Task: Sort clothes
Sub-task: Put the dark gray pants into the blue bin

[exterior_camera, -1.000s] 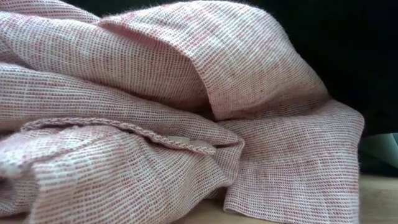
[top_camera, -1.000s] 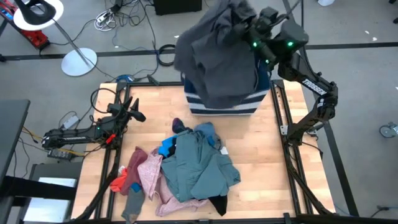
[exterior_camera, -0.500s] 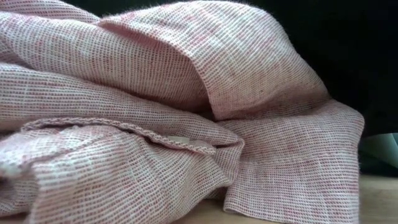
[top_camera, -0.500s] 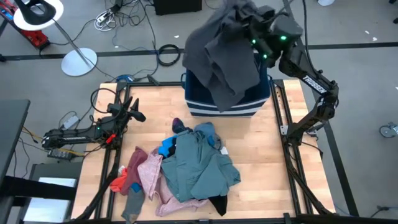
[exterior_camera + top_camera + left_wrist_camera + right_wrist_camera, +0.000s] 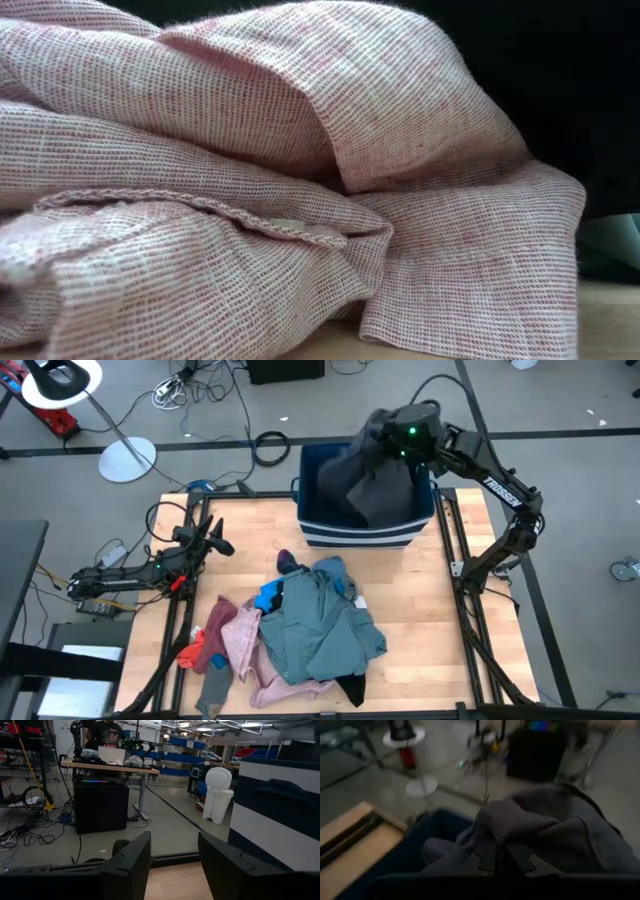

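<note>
A dark grey garment (image 5: 372, 478) hangs from my right gripper (image 5: 388, 438) over the dark blue white-striped bin (image 5: 358, 532) at the table's far edge, its lower part inside the bin. The gripper is shut on it. The other clothes lie in a heap (image 5: 300, 628) on the table's near middle: a teal-grey piece on top, with pink, red-orange, bright blue and black ones around it. A pink garment (image 5: 250, 180) fills the low view. My left gripper (image 5: 224, 544) waits open at the table's left side, holding nothing. My right gripper pinches a bunched fold of the dark grey garment (image 5: 506, 826) between its two fingers, several layers thick. The fingers slant down from the bin's far right side. The cloth hangs slack below them, and its lower part (image 5: 362, 498) rests in the bin.
Bare wood shows between the bin and the heap and along the table's right side. Beyond the table's far edge are cables, a white lamp base (image 5: 127, 459) and the floor. The left wrist view looks past the bin's striped wall (image 5: 280, 820) into the room.
My right gripper has gone down toward the bin and tipped its fingers downward, still shut on the dark grey garment. The garment, which hung spread out high above the bin, has sunk so that its lower part now lies gathered inside the bin.
</note>
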